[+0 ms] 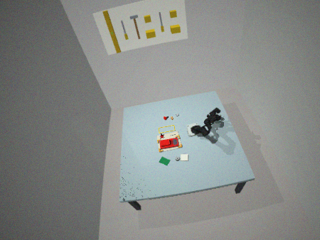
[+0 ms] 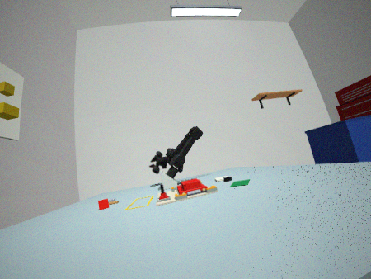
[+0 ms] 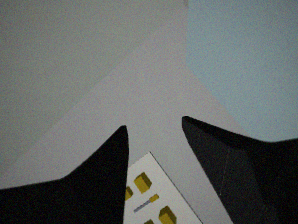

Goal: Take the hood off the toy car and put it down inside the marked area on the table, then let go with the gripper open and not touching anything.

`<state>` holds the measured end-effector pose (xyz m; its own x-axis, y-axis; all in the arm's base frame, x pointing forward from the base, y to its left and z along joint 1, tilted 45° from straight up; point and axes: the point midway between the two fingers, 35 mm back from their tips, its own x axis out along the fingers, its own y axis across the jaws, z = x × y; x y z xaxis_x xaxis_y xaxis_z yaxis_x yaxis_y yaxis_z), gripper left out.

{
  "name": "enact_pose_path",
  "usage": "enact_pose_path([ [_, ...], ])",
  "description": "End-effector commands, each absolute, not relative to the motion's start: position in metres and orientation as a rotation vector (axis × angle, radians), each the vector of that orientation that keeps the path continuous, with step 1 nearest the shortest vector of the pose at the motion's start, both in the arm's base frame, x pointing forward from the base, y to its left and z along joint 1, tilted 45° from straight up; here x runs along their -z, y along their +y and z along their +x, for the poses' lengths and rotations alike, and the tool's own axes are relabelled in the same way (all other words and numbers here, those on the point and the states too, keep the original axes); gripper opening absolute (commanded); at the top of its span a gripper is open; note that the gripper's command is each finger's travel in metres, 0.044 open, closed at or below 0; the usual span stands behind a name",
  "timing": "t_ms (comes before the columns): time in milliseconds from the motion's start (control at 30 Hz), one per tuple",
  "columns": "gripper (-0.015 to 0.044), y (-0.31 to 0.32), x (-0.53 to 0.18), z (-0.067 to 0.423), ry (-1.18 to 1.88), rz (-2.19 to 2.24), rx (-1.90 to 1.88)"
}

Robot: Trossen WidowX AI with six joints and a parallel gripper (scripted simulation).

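Observation:
The red toy car [image 1: 167, 143] [image 2: 192, 186] sits on a pale base with orange edge pieces. Its hood cannot be told apart from the rest of the red body at this size. The marked area, a yellow outline [image 1: 166, 126] [image 2: 137, 207], lies on the table beside the base, and nothing shows inside it. My gripper [image 2: 151, 163] [image 3: 154, 125] is open, with nothing between its fingers. It is raised in the air, away from the car and the outline. In the wrist view neither car nor outline shows.
A red piece [image 1: 166, 118] [image 2: 103, 204] and small pieces lie beyond the outline. A red and black piece [image 1: 161, 135] [image 2: 164, 196] stands on the base's pale strip. A green plate [image 1: 164, 160] [image 2: 240, 182], a grey round part [image 1: 177, 158] and a white square [image 1: 184, 157] lie on the car's other side.

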<state>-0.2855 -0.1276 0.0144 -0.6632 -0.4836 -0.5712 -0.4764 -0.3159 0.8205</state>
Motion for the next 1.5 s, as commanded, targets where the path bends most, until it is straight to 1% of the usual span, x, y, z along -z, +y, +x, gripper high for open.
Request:
enact_pose_path([
  [0, 0.0246, -0.13, -0.014, -0.285, -1.821, 1.295, 2.193],
  [67, 0.0298, -0.147, -0.012, -0.28, -1.716, 1.357, 2.181],
  [233, 0.043, -0.207, -0.007, -0.252, -1.317, 1.542, 2.1],
  [267, 0.044, -0.219, -0.006, -0.244, -1.238, 1.57, 2.078],
  [467, 0.044, -0.276, -0.002, -0.189, -0.784, 1.646, 1.939],
  [633, 0.044, -0.305, -0.001, -0.145, -0.507, 1.664, 1.815],
  [900, 0.044, -0.343, -0.004, -0.038, 0.022, 1.642, 1.481],
  [1200, 0.044, -0.338, -0.014, 0.089, 0.451, 1.532, 1.094],
  [1467, 0.044, -0.305, -0.021, 0.162, 0.699, 1.443, 0.831],
])
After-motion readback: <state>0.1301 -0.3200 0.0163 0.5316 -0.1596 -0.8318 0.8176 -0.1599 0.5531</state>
